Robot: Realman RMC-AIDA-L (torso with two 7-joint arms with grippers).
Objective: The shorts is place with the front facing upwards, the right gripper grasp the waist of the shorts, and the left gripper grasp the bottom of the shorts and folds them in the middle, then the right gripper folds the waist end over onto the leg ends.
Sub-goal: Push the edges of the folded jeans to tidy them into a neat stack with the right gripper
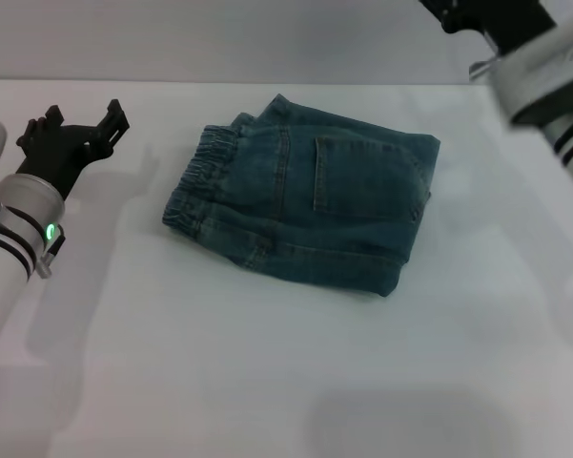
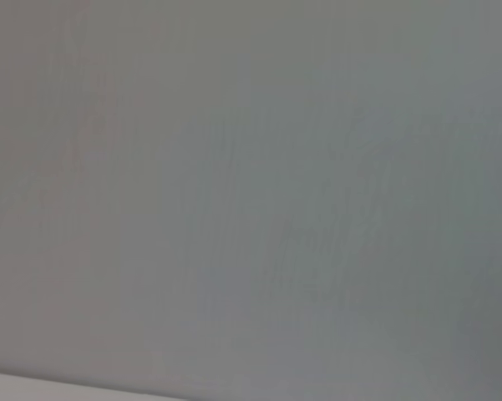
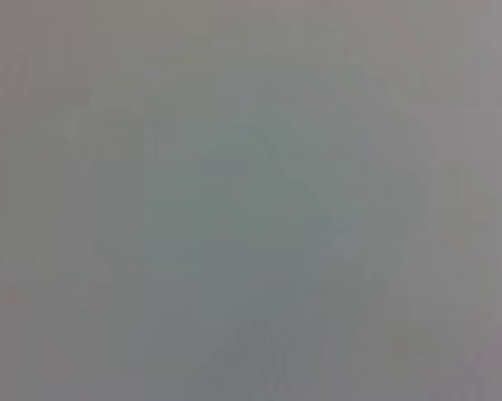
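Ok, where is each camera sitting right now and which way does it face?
Head view: high on the robot, looking forward and down at the folded shorts on the white table; left hand at the left edge, right hand at the top right.
Left wrist view: blank grey surface, no body showing.
Right wrist view: the same.
Shared: only the two wrist views match.

Folded shorts (image 1: pixel 300 205) lie on the worktop (image 1: pixel 267 382), with one gripper off to each side.

The shorts sit toward the far edge of the worktop, around its middle from left to right, folded into a compact stack. The waist end (image 1: pixel 198 181) lies on top and faces the left edge. The left gripper (image 1: pixel 81 129) is near the left edge, well apart from the shorts. The right gripper (image 1: pixel 481 14) is at the far right corner, also apart from them.
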